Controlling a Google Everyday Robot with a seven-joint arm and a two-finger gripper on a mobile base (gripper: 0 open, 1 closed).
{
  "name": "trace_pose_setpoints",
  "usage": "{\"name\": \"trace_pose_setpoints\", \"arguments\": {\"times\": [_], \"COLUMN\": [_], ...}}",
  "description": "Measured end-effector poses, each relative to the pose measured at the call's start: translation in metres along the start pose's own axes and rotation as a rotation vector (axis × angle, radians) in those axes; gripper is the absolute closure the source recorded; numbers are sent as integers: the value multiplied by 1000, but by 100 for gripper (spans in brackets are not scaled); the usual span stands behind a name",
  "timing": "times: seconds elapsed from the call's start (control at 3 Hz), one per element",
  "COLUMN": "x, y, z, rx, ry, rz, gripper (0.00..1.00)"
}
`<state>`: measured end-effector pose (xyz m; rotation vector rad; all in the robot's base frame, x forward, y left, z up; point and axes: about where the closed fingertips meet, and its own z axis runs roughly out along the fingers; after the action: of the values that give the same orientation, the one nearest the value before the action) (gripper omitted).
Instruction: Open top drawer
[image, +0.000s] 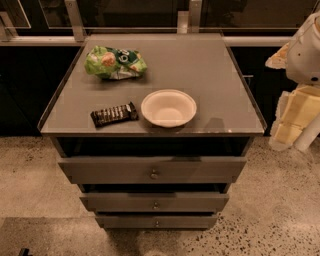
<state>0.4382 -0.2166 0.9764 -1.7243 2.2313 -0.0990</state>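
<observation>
The top drawer (115, 170) is the widest of three grey fronts under the cabinet top, with a small round metal knob (154, 174) at its centre. A dark gap shows between its upper edge and the cabinet top. My gripper (294, 117), cream and white, hangs at the right edge of the view. It is beside the cabinet's right front corner and apart from the drawer and its knob. It holds nothing that I can see.
On the grey cabinet top (210, 70) lie a white bowl (168, 107), a dark snack bar (114, 114) and a green chip bag (115, 63). Two narrower drawers (155, 202) sit below. Speckled floor (40, 190) surrounds the cabinet. A dark wall with metal rails runs behind.
</observation>
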Motion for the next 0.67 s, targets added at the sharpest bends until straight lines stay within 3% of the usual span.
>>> {"name": "trace_pose_setpoints", "arguments": {"times": [0.33,0.67], "x": [0,7], "y": [0,13], "z": [0,10], "rx": [0,23], "ry": [0,-52], "rz": [0,35], "gripper": [0,0]}}
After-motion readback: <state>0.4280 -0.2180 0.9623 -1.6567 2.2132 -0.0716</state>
